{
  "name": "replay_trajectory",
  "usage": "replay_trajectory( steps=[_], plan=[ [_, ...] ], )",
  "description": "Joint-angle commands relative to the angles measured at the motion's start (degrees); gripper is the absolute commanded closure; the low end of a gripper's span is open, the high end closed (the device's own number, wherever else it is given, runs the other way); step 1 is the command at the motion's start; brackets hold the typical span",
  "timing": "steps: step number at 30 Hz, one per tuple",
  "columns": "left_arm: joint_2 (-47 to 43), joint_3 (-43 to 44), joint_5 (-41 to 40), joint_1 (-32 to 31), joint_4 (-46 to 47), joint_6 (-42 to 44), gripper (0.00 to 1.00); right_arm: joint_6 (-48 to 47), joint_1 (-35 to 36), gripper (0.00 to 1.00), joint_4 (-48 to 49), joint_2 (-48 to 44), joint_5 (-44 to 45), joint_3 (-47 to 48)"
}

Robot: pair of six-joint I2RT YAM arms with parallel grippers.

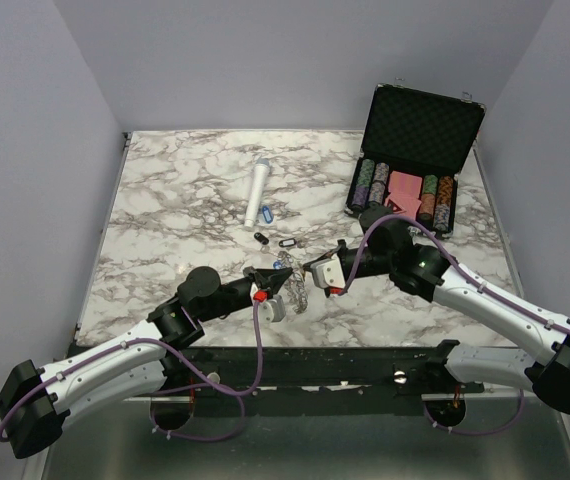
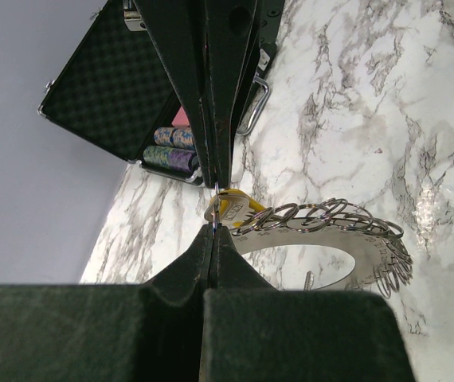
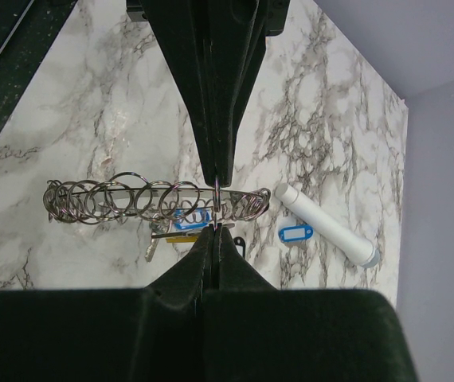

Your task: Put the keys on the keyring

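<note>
While left gripper (image 2: 213, 208) and right gripper (image 3: 215, 208) clamp it, keyring (image 3: 115, 199) spans between.

Marble-patterned worktop (image 1: 165, 210), white with grey veining, boxed in by pale lilac walls (image 1: 25, 150). Toward the far middle, a white cylinder (image 1: 258, 193) lying flat, lengthwise away from the near edge. At the far right corner, a black case (image 1: 425, 122), foam-lined lid propped open; inside, rows of striped poker chips (image 1: 373, 182) flanking a pink block (image 1: 406, 186).
</note>
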Motion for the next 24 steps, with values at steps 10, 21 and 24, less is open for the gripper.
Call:
replay_trajectory(
  steps=[10, 21, 24],
  plan=[
    [-0.56, 1.40, 1.09, 0.04, 2.26, 0.41, 1.00, -0.45, 0.72, 1.00, 1.09, 0.60, -0.91, 1.56],
    [-0.47, 1.49, 1.27, -0.04, 2.00, 0.41, 1.00, -0.45, 0.72, 1.00, 1.09, 0.51, -0.47, 1.64],
    [-0.38, 1.57, 1.36, -0.04, 1.91, 0.41, 1.00, -0.45, 0.81, 1.00, 1.18, 0.60, -0.21, 1.73]
  ],
)
